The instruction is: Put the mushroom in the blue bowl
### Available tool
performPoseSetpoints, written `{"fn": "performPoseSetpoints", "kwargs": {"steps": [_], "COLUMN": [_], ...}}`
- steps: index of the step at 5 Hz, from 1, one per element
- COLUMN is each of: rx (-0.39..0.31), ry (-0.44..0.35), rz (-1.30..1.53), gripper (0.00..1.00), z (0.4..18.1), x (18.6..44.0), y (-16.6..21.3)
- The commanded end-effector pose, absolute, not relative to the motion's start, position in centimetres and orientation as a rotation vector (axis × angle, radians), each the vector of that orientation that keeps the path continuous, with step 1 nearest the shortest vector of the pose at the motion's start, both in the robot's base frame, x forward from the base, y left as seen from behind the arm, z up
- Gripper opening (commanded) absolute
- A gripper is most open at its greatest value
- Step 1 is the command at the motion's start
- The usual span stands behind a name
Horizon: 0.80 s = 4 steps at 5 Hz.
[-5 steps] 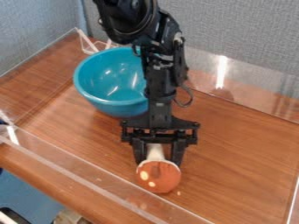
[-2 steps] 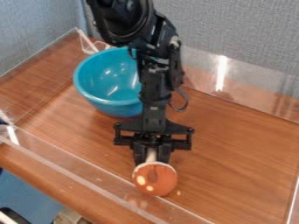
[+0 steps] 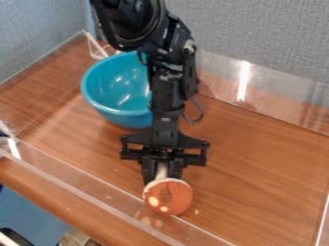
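A: What sits nearest the camera?

B: A clear plastic wall runs along the front edge of the wooden table. Just behind it lies the mushroom, tipped over, its orange spotted cap toward the camera and its pale stem pointing back.

A: And the gripper?

B: The gripper comes down steeply from above, and its black fingers are clenched on the stem. The cap is at the tabletop; I cannot tell whether it touches.

A: Where is the bowl?

B: The bowl stands farther back and to the left, well apart from the mushroom, upright, beside the arm.

A: What about the surface and the room?

B: The table is reddish-brown wood with a soft sheen, fenced by more clear panels at the back and right. Behind it is a grey-blue textured wall. At the bottom left there is a strip of light blue floor.
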<state>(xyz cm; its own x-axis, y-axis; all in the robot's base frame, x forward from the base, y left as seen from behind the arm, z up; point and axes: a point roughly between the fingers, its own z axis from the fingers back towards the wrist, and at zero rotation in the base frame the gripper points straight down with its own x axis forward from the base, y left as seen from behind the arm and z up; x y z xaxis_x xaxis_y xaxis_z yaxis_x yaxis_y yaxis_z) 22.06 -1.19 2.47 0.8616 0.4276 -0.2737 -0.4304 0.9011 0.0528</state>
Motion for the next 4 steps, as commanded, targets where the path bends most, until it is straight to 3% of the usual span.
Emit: {"fn": "performPoseSetpoints", "kwargs": {"steps": [1, 4], "rx": [-0.018, -0.019], "ry": [0.251, 0.24], "rz": [0.431, 0.395], "gripper": [0.0, 0.0], "z": [3.87, 4.69], "x": [22.08, 21.7], "y": [-0.95, -1.17]}}
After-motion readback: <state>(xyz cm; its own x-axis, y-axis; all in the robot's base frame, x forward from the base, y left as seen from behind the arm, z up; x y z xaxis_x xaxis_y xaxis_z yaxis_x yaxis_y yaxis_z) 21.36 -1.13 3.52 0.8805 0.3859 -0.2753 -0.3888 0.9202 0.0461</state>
